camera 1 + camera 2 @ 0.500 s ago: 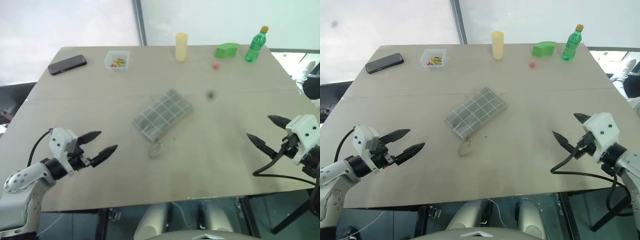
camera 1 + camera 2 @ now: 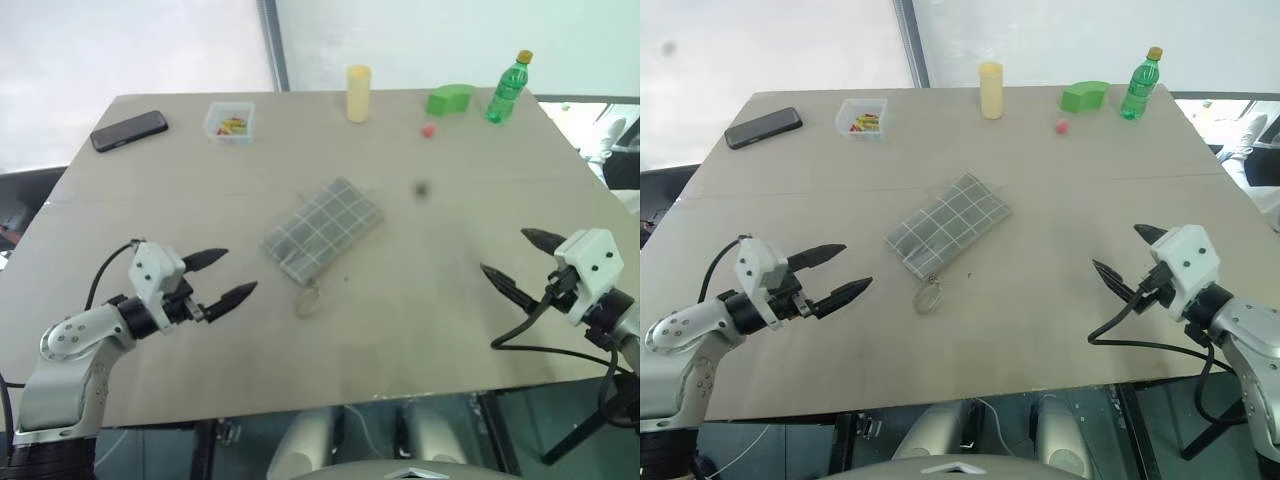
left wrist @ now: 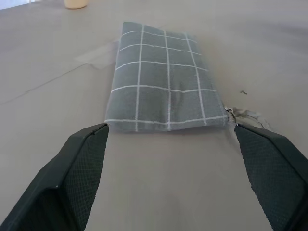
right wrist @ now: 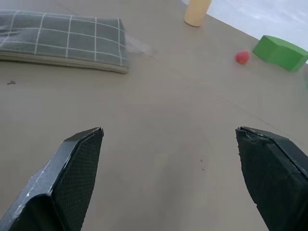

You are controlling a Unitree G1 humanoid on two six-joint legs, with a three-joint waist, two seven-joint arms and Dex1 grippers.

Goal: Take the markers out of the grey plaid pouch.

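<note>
The left pincer (image 2: 227,277) has moved in toward the grey plaid pouch (image 2: 323,230) — fingers spread, holding nothing. The right pincer (image 2: 518,262) is spread too, well apart from the pouch, which lies flat mid-desk (image 2: 420,320), zipped.

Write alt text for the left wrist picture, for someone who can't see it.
A flat grey plaid pouch lies closed on a tan table, its ring pull at one corner. Two open black fingers frame it without touching.

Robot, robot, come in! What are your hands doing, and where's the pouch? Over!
Left hand open, right hand open, both empty. Pouch flat mid-table, looks zipped. Nothing in the way.
</note>
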